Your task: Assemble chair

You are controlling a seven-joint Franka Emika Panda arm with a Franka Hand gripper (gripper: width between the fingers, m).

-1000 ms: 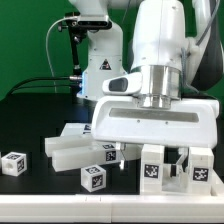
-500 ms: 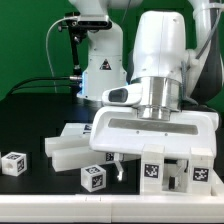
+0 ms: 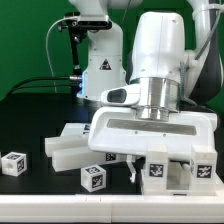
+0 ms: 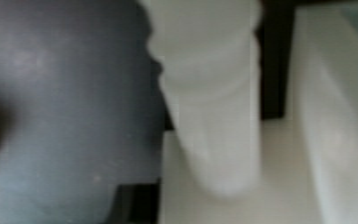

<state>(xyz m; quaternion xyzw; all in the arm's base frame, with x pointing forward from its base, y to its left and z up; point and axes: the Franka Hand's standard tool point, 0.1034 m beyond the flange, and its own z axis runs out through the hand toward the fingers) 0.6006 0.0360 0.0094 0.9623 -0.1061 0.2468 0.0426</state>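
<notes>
- Found two-finger gripper [image 3: 132, 168] low among loose white blocky tagged plastic chair parts [image 3: 68, 146] on black table [image 3: 30, 182], apparently to take one.
- Jaws partly open, closing; cannot tell hold; hidden, blurred.

Loose white chair parts [image 3: 78, 134]: two tagged cubes [image 3: 93, 177], flat bars [image 3: 60, 150], tagged frame [image 3: 158, 171]

No words or numbers can be read. Coded black-and-white square tags [image 3: 93, 178] stand on the small white plastic cube [image 3: 13, 163] at the exterior view's left, the second white plastic cube [image 3: 92, 170] and the white blocky plastic part [image 3: 157, 184] at the right.
</notes>
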